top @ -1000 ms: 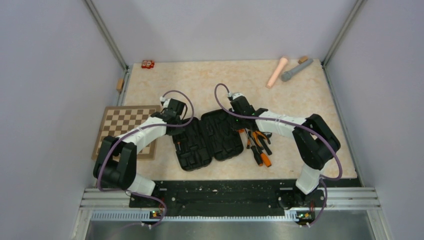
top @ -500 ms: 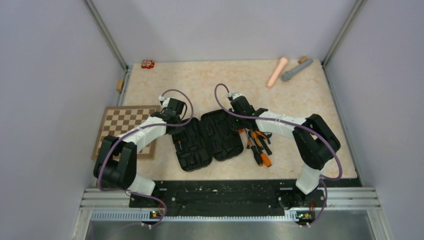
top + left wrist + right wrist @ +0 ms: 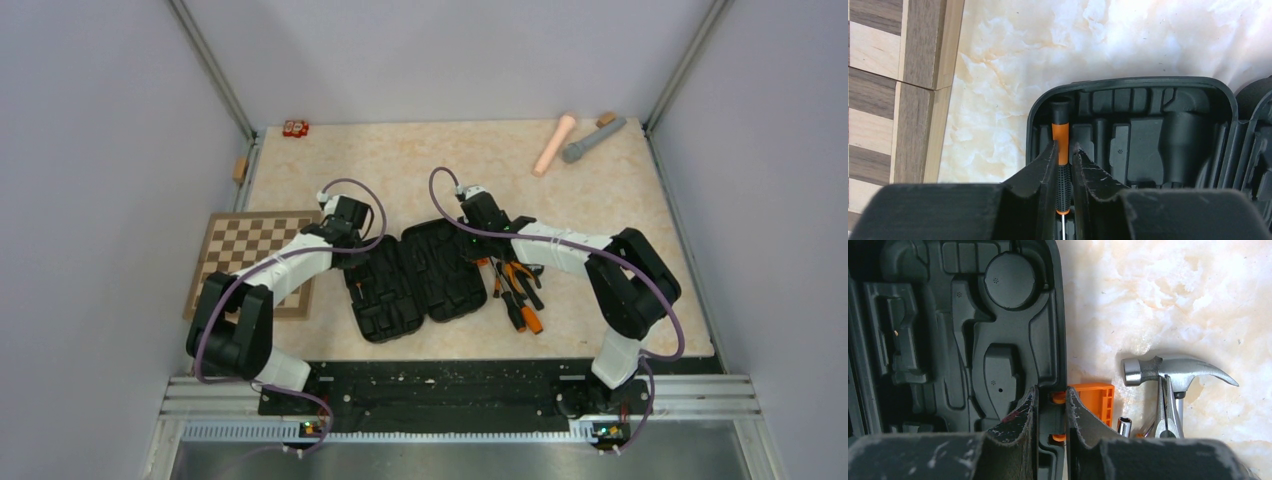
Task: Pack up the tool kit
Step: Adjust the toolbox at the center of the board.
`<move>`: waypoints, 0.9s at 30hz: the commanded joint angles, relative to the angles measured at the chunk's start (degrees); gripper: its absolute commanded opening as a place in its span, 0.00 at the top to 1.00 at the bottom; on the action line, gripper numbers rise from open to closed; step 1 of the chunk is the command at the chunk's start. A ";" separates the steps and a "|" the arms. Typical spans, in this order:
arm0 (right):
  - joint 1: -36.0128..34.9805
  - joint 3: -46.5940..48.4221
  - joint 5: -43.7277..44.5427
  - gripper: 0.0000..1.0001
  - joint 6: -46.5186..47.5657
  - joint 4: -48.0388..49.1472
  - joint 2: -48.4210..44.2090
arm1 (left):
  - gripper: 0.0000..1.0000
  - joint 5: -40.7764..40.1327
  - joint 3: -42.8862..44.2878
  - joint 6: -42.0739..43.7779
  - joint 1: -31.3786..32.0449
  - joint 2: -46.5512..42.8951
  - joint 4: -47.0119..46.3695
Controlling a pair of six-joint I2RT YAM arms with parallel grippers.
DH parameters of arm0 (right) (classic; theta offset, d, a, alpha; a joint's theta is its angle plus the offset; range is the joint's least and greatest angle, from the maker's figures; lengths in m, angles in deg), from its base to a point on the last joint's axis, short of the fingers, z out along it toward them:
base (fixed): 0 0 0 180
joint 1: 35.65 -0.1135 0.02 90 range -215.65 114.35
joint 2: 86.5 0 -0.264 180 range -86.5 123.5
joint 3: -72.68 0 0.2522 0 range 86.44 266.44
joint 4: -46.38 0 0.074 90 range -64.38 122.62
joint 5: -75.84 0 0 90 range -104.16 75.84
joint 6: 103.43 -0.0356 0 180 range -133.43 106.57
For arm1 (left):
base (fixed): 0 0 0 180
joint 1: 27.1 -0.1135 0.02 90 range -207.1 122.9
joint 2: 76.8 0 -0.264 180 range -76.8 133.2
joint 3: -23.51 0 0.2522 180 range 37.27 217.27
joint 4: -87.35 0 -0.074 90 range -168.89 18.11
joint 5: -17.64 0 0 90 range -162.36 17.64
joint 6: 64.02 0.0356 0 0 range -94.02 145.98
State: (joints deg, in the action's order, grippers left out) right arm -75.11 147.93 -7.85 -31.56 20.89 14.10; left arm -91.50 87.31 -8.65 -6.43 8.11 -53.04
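The black tool kit case [image 3: 415, 280] lies open and flat in the middle of the table. My left gripper [image 3: 357, 250] is shut on an orange-and-black screwdriver [image 3: 1061, 145], which lies in a slot at the left edge of the case's left half [image 3: 1148, 145]. My right gripper [image 3: 478, 232] is shut on the right rim of the case [image 3: 1050, 365], beside the orange latch [image 3: 1095, 400]. A pile of orange-and-black pliers and screwdrivers [image 3: 518, 290] lies right of the case. A small hammer [image 3: 1173, 371] and pliers [image 3: 1168, 415] show in the right wrist view.
A brown chessboard [image 3: 252, 262] lies left of the case, partly under my left arm; its edge shows in the left wrist view [image 3: 898, 100]. A pink cylinder [image 3: 553, 144] and a grey cylinder [image 3: 593, 139] lie at the back right. A small red object [image 3: 295, 128] sits at the back left.
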 commanded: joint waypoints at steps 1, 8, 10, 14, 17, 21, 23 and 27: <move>0.26 0.04 -2.45 0.97 0.08 1.34 -2.04 | 0.82 0.26 0.60 -0.96 -0.19 -3.41 0.93; 0.30 0.12 -2.46 0.97 0.03 1.27 -2.34 | 0.99 2.32 0.09 -1.64 -0.24 -2.61 2.35; 0.32 0.06 -2.29 0.97 0.01 1.13 -2.43 | 1.00 2.56 -0.25 -1.67 -0.19 -2.54 2.74; 0.40 -0.03 -2.26 0.97 0.03 1.11 -2.43 | 1.00 3.04 -1.00 -2.00 -0.27 -2.81 3.59; 0.33 -0.06 -2.30 0.97 0.05 1.15 -2.47 | 1.00 3.30 -1.52 -2.32 -0.20 -3.20 4.49; 0.35 -0.03 -2.27 0.97 0.03 1.16 -2.46 | 1.00 3.50 -1.70 -2.54 -0.19 -3.78 5.89; 0.40 -0.01 -2.30 0.97 0.02 1.14 -2.49 | 1.00 3.57 -1.62 -2.34 -0.22 -3.44 6.39; 0.37 -0.12 -2.38 0.97 -0.04 1.17 -2.60 | 1.00 4.35 -1.20 -2.30 -0.23 -2.82 7.62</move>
State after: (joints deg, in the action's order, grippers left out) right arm -74.96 147.93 -8.29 -31.50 20.85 14.07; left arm -88.26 86.39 -10.31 -6.46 5.96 -48.28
